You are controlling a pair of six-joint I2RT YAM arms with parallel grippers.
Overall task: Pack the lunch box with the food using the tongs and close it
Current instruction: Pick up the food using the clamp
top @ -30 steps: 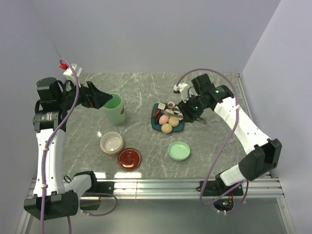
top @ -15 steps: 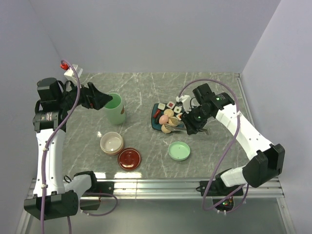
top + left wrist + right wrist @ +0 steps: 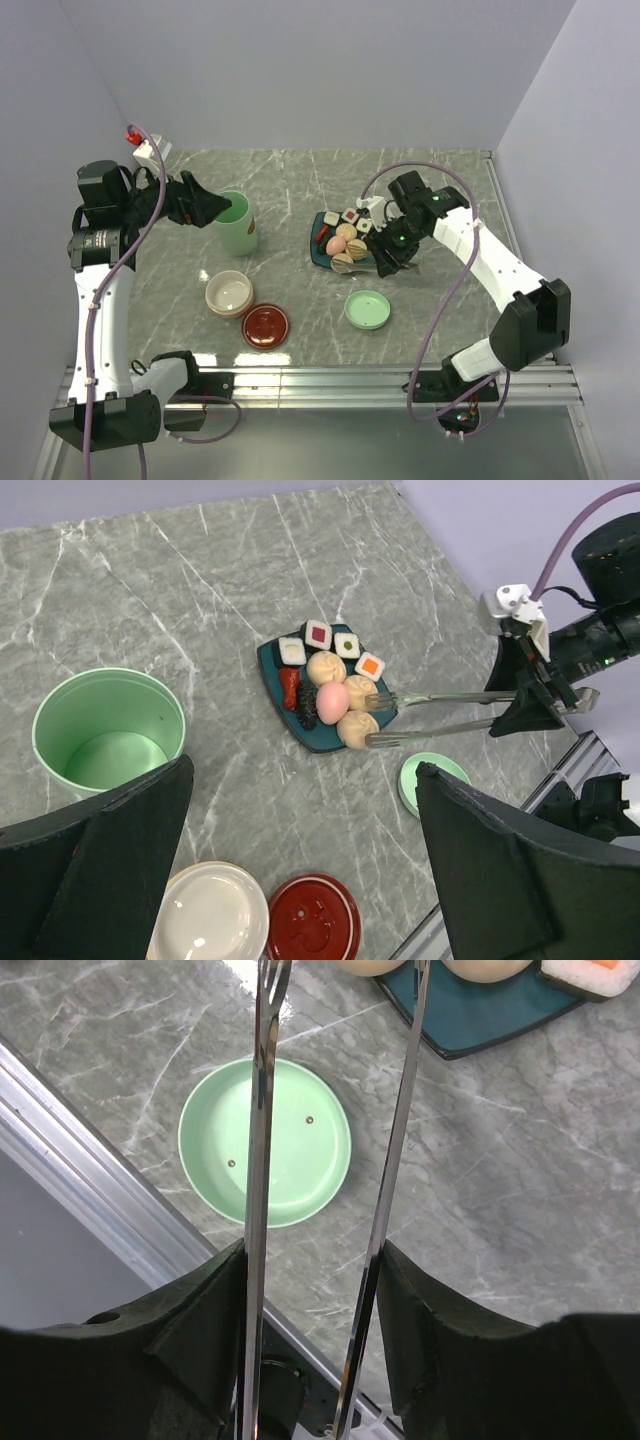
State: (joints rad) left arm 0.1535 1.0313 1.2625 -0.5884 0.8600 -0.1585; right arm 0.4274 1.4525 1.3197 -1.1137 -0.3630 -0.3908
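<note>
The tongs [image 3: 262, 1160] are clamped between my right gripper's [image 3: 315, 1260] fingers [image 3: 190, 1330], one silver arm against each pad. In the left wrist view the tongs [image 3: 450, 712] point left, arms spread, tips at two beige balls [image 3: 357, 728] on the teal plate [image 3: 320, 742]. A pink ball [image 3: 332, 697], sushi squares [image 3: 318, 634] and a red-and-dark piece [image 3: 296, 692] share the plate. My left gripper [image 3: 210, 205] hangs open beside the mint pot [image 3: 235, 225], holding nothing. The mint lid [image 3: 367, 309], cream bowl [image 3: 229, 293] and dark-red lid [image 3: 266, 325] lie apart on the table.
An aluminium rail [image 3: 330, 378] runs along the table's near edge, close below the mint lid [image 3: 265, 1140]. A small white and red fitting [image 3: 145, 150] sits on my left arm's wrist. Grey walls close in the back and both sides.
My right gripper has moved slightly nearer and lower at the plate's right side. The tongs' arms have spread wider and now point at the beige balls. The left arm has not moved.
</note>
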